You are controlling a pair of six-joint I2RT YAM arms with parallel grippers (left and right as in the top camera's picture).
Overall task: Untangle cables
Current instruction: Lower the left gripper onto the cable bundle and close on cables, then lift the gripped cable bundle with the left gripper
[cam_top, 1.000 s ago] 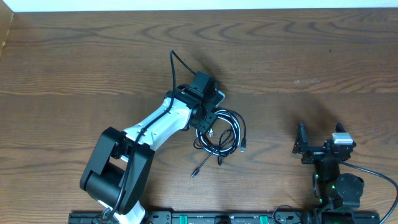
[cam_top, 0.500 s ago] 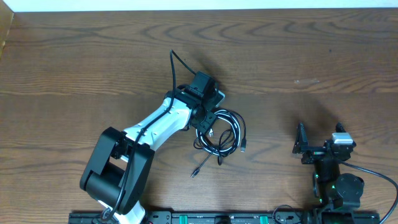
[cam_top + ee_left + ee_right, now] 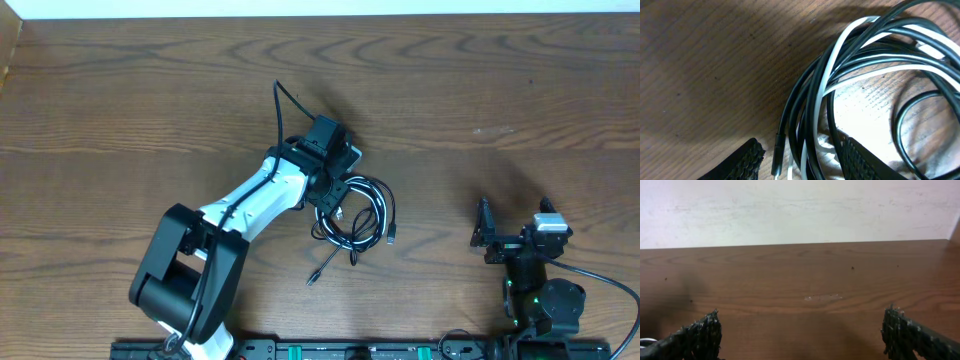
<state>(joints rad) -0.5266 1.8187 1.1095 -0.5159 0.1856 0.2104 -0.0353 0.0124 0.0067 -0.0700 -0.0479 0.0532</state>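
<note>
The cables lie in a tangled coil of thin black cords and one white cord at the table's middle. My left gripper reaches down onto the coil's upper left edge. In the left wrist view its jaws stand apart around a few strands: black cords, the white cord and a black plug end. A gap shows beside the left pad. One loose plug end trails toward the front. My right gripper rests open at the right, with nothing between its fingers.
A black cord arcs up behind the left wrist. Bare wooden table stretches ahead of the right gripper up to a pale wall. The arm bases stand on a rail at the front edge.
</note>
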